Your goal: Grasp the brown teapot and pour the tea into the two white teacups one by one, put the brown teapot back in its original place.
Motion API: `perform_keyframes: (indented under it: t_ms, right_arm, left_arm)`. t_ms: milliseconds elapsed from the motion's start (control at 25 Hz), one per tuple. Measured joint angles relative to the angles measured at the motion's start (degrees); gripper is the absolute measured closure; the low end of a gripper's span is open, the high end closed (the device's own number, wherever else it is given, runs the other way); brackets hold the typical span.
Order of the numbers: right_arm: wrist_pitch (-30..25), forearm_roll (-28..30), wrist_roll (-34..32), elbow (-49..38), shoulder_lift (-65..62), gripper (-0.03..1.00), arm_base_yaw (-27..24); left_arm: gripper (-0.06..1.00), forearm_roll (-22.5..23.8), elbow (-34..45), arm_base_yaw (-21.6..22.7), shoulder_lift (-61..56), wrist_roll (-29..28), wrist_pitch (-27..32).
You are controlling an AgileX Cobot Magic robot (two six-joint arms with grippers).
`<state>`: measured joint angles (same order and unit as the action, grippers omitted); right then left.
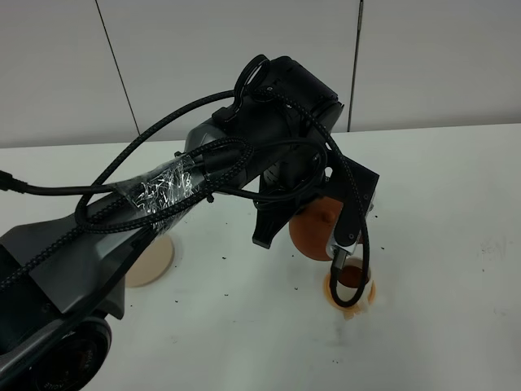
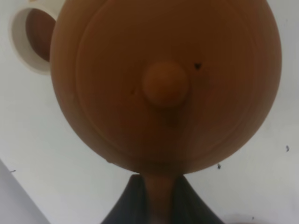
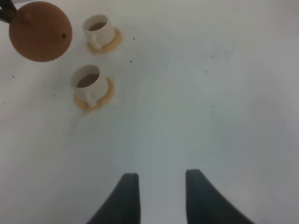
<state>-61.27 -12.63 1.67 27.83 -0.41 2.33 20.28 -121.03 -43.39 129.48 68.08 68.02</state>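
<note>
table (image 3: 210, 93): white | on it: two orange saucers (image 3: 96, 100) (image 3: 108, 43), beige plate (image 1: 155, 261)

Brown teapot (image 2: 166, 84): matt, smooth unglazed clay. White teacups (image 3: 87, 84) (image 3: 98, 29): smooth glazed ceramic, faint sheen. Orange saucers (image 3: 105, 95): matt. Beige plate (image 1: 155, 262): matt, smooth. Worktop (image 3: 210, 93): white, smooth, low sheen, speckled with dark flecks. Left arm (image 1: 73, 252): black matt plastic; braided cloth cables; crinkled glossy clear tape (image 1: 163, 191).

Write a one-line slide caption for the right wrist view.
Open right gripper idles over the table while the brown teapot hangs beside two white teacups, both holding tea.
</note>
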Motion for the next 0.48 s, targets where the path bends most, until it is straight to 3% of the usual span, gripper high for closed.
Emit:
perform_keyframes:
  t_ms: [480]
  right_arm:
    - [0.0, 0.0, 0.0, 0.0, 0.0, 0.73, 0.0]
  left_arm:
    - [0.78, -1.57, 0.54, 1.11, 0.0, -0.82, 0.0]
